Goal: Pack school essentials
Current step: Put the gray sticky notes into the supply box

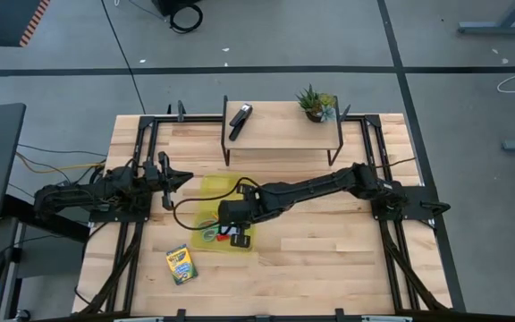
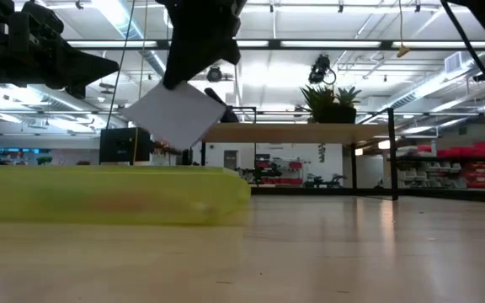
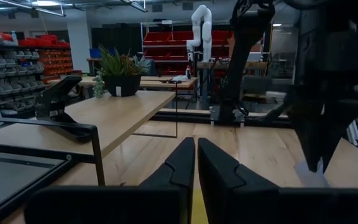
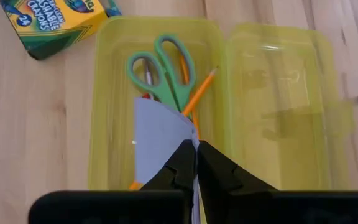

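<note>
An open yellow-green transparent case lies flat on the table, seen from the side in the low view. One half holds green-handled scissors, a yellow pencil and an orange pen; the other half holds nothing. My right gripper hovers over the case, shut on a pale blue notepad. The crayon box lies flat nearer the table's front edge. My left gripper is shut, touching nothing, to the left of the case. My right gripper pinches the notepad between its two fingers at an edge near one corner, coming from above and pointing down. The notepad is lifted clear and hangs tilted below the fingers, over the half of the case that holds the scissors.
A low wooden shelf stands at the far side, carrying a black stapler and a small potted plant. Dark metal frames run along the table's left and right sides. Bare wood lies right of the case and toward the near edge.
</note>
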